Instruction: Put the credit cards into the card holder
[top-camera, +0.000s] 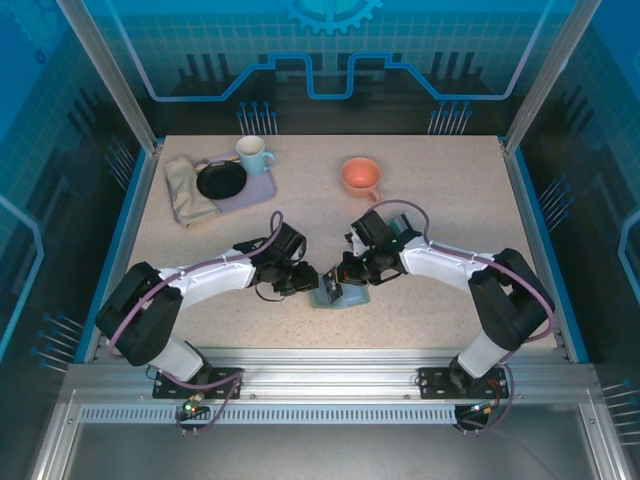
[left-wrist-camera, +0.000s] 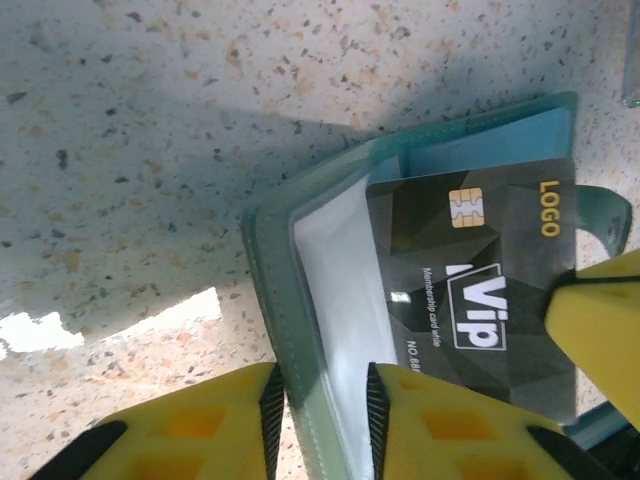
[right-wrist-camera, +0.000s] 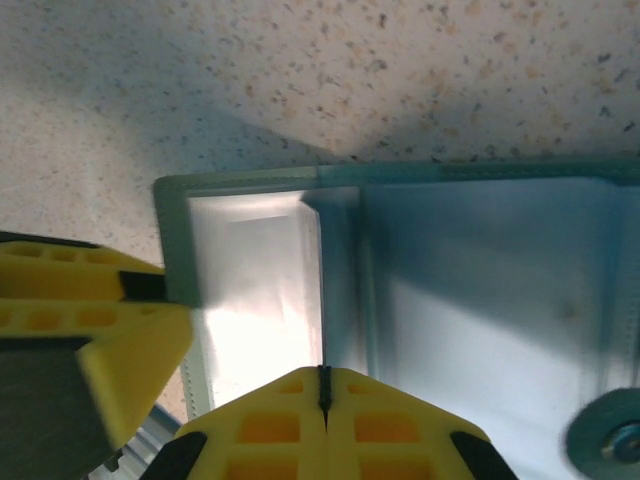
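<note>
The grey-green card holder (top-camera: 333, 296) lies open on the table between both arms. My left gripper (top-camera: 300, 280) is open around its left cover, whose flap (left-wrist-camera: 310, 300) passes between the yellow fingers (left-wrist-camera: 320, 420). A dark VIP card (left-wrist-camera: 480, 290) lies slanted over the clear inner pocket, and a yellow finger (left-wrist-camera: 600, 320) of the right gripper pinches its right side. In the right wrist view my right gripper (right-wrist-camera: 322, 385) is shut on that card, seen edge-on (right-wrist-camera: 322, 300), above the open holder (right-wrist-camera: 480, 280). The left gripper's finger (right-wrist-camera: 110, 330) is at the left.
An orange cup (top-camera: 360, 176) stands at the back centre. At the back left, a lavender tray (top-camera: 262, 188) carries a black plate (top-camera: 221, 181) and a pale mug (top-camera: 253, 153), with a beige cloth (top-camera: 188, 190) beside it.
</note>
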